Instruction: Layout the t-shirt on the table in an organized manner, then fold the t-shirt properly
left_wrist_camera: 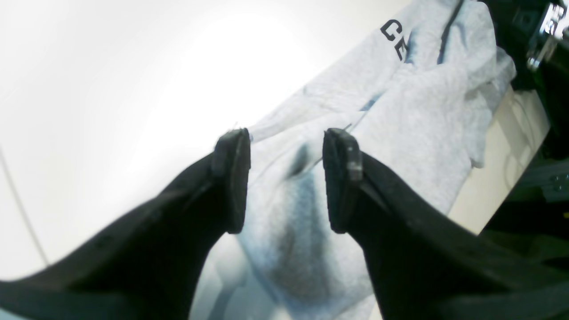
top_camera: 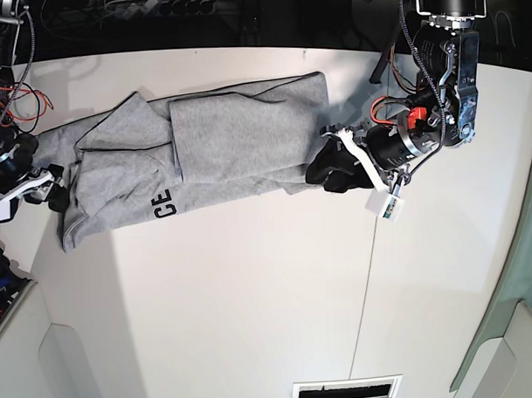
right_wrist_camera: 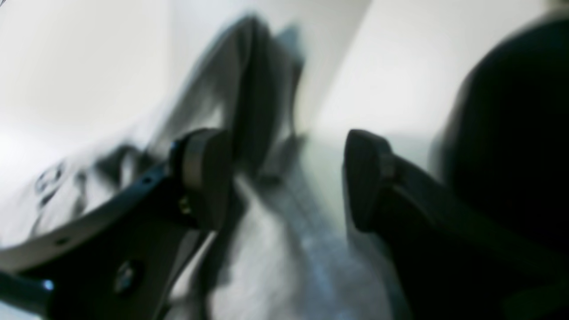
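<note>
The grey t-shirt (top_camera: 229, 139) lies crumpled and partly doubled over in a long band across the far part of the white table (top_camera: 252, 295), with black letters (top_camera: 164, 205) showing near the middle of its near edge. My left gripper (top_camera: 328, 175) sits at the shirt's right end. In the left wrist view the left gripper (left_wrist_camera: 286, 151) is open, with grey t-shirt (left_wrist_camera: 422, 124) cloth lying under and between the jaws. My right gripper (top_camera: 56, 191) is at the shirt's left end. The blurred right wrist view shows the right gripper (right_wrist_camera: 284, 155) open over the t-shirt (right_wrist_camera: 275, 266).
A thin dark seam (top_camera: 365, 274) runs down the table at right. A small white tag (top_camera: 387, 205) hangs from the left arm. A slotted vent (top_camera: 347, 393) sits at the table's near edge. Cables (top_camera: 18, 94) hang at the far left corner.
</note>
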